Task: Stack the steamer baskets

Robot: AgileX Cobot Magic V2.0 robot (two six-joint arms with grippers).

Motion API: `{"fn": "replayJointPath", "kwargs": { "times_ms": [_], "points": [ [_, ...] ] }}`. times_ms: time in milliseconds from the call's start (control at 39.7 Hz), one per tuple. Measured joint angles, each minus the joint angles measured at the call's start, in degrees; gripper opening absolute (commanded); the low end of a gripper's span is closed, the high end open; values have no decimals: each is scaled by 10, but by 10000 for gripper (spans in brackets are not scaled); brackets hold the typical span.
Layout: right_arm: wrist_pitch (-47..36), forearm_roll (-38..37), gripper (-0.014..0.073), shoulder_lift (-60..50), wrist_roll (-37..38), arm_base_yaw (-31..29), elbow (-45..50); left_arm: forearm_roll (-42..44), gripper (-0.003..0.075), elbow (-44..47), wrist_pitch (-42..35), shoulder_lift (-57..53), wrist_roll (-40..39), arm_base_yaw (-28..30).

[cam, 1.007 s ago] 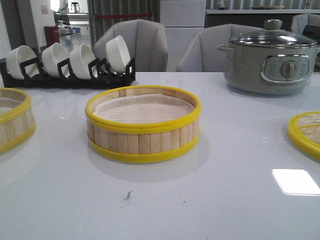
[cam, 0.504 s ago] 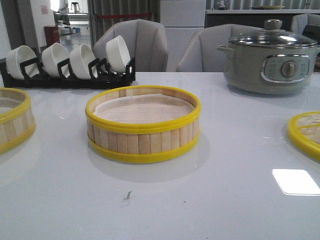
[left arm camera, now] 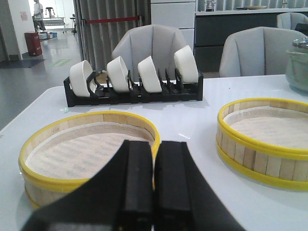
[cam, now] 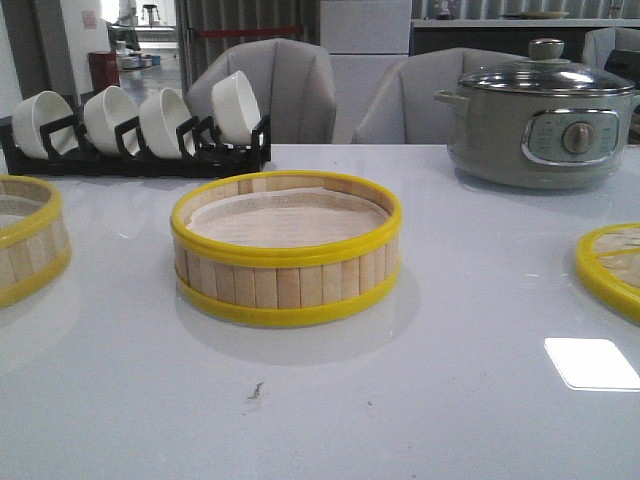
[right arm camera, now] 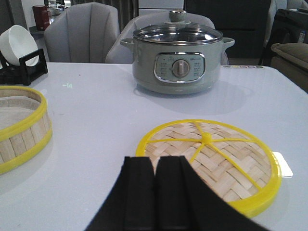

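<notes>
One steamer basket (cam: 286,250) with light-wood slats and yellow rims stands in the middle of the white table; it also shows in the left wrist view (left arm camera: 262,134) and the right wrist view (right arm camera: 21,127). A second basket (cam: 28,240) sits at the left edge and lies just beyond my left gripper (left arm camera: 154,144), which is shut and empty. The woven-bamboo lid (cam: 612,268) lies flat at the right edge, just beyond my right gripper (right arm camera: 155,160), also shut and empty; the right wrist view shows the lid (right arm camera: 216,159) whole. Neither gripper shows in the front view.
A black rack with several white bowls (cam: 140,130) stands at the back left. A grey electric pot (cam: 545,115) with a glass lid stands at the back right. Grey chairs (cam: 275,90) stand behind the table.
</notes>
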Motion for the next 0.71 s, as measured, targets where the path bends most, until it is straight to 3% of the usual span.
{"fn": "replayJointPath", "kwargs": {
  "times_ms": [378, 579, 705],
  "points": [
    [0, 0, 35, 0, 0, 0, 0, -35, 86, -25, 14, 32, -2, 0],
    [0, 0, 35, 0, 0, 0, 0, -22, 86, -194, 37, 215, -2, 0],
    [0, 0, 35, 0, 0, 0, 0, -2, 86, -349, 117, 347, -3, 0]
  ]
}}
